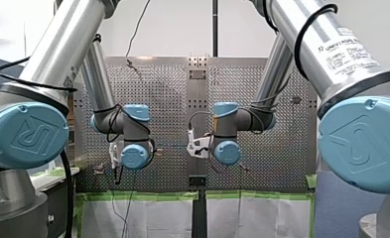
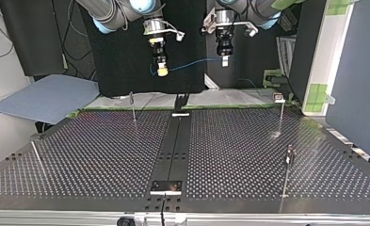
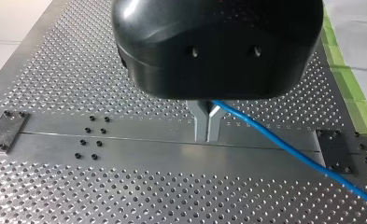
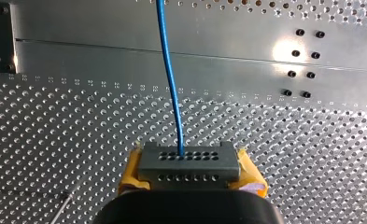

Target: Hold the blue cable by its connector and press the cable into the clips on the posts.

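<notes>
The right gripper (image 4: 189,171) is clamped by yellow pads (image 4: 133,172) on the grey connector (image 4: 188,157); the blue cable (image 4: 168,70), seemingly thin, light and floppy, runs toward 3 o'clock in top view to the left gripper (image 3: 207,135), metal fingers (image 3: 200,122) pinched on it; well apart from clip posts (image 2: 132,101); best held by the rigid connector.

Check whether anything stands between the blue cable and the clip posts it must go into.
Nothing visible does. The blue cable spans the air between my right pincer, shut on its connector, and my left pincer. Below it the posts stand free on the perforated table, with only open space between.
</notes>
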You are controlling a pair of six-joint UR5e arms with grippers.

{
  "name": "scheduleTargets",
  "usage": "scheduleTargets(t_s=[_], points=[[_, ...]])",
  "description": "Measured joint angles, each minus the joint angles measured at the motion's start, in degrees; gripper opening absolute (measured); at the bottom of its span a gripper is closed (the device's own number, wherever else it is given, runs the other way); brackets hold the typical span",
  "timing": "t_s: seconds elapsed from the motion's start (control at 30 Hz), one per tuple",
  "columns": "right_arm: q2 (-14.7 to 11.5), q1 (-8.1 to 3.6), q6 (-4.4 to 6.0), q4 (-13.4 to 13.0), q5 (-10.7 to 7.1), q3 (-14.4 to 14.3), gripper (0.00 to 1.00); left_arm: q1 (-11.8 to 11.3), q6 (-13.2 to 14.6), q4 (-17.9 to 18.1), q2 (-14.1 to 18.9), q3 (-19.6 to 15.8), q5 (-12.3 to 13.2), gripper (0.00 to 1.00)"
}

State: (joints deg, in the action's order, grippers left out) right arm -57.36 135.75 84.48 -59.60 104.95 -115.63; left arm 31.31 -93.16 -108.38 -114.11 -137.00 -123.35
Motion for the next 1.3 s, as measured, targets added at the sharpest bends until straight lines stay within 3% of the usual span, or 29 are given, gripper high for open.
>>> scheduleTargets(t_s=[0.93,1.3], points=[[0.0,-0.01,-0.01,0.0,0.00,0.0,0.00,0.0,0.0,0.0,-0.1,0.0,0.1,0.00],[0.0,-0.09,-0.01,0.0,0.00,0.0,0.00,0.3,0.2,0.1,-3.8,-0.3,0.4,0.00]])
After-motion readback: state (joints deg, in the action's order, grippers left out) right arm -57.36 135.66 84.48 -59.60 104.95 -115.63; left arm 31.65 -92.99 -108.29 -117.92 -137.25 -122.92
